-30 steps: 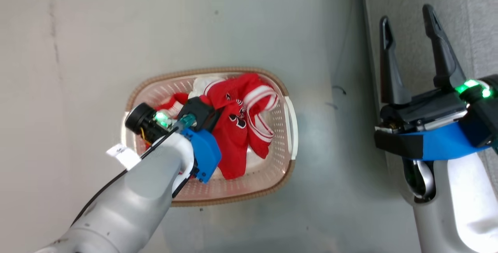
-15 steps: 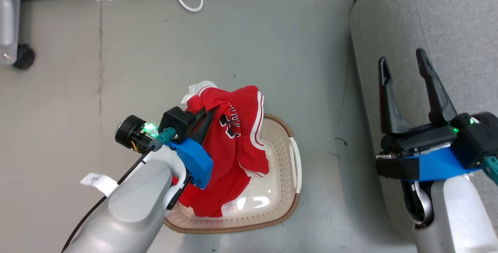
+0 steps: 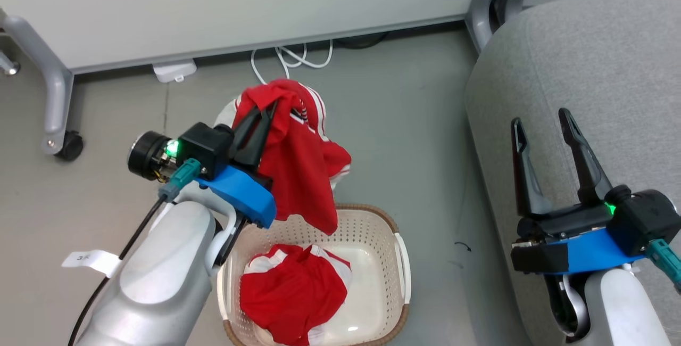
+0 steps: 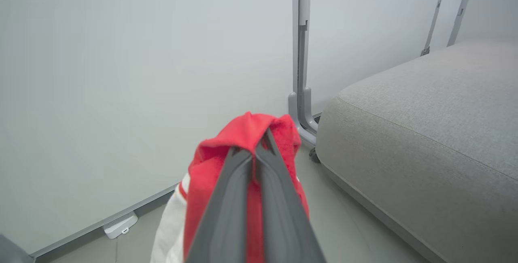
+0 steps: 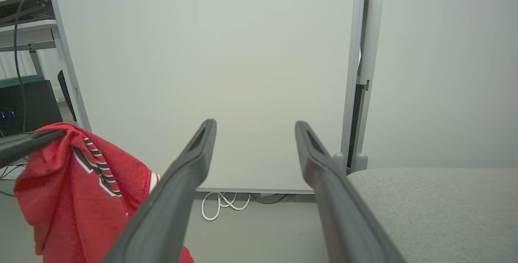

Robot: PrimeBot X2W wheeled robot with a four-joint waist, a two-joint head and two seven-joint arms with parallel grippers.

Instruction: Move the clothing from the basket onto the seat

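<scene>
Clamped on one red jersey (image 3: pixel 298 175) that hangs above the basket (image 3: pixel 372 211) at 6 o'clock, where the other jersey (image 3: pixel 290 293) lies, the left gripper (image 3: pixel 268 109) should lift until the hem clears, then swing toward the seat (image 3: pixel 585 58) at 3 o'clock, to the open, empty right gripper (image 3: pixel 539 117).

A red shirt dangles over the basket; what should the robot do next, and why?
Probably swing the left tool, shut on a bright red thin-fabric jersey hanging above the cream perforated plastic basket, rightward to the large grey fabric seat, which the jersey is not yet over.
</scene>
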